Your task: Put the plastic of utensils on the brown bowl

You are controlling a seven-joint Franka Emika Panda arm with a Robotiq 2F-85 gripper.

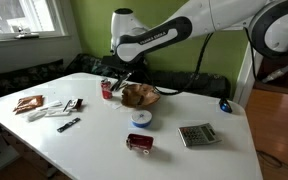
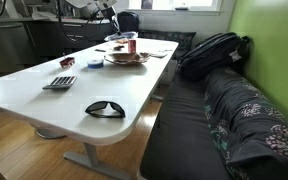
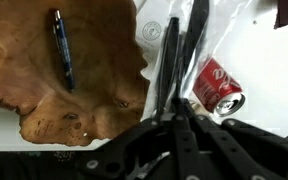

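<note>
Pinching a slim clear packet (image 3: 171,60), jaws sit beside uneven-rimmed brown bowl (image 3: 24,72)

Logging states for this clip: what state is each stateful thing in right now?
plastic of utensils: gripped, held up, not yet in the bowl.
pincer: shut on the packet.
brown bowl: upright, holds a blue pen.
red soda can: upright beside the bowl.

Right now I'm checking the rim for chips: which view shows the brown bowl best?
Wrist view: the bowl fills the left half, its uneven rim plain. In both exterior views the bowl is small and distant.
</note>
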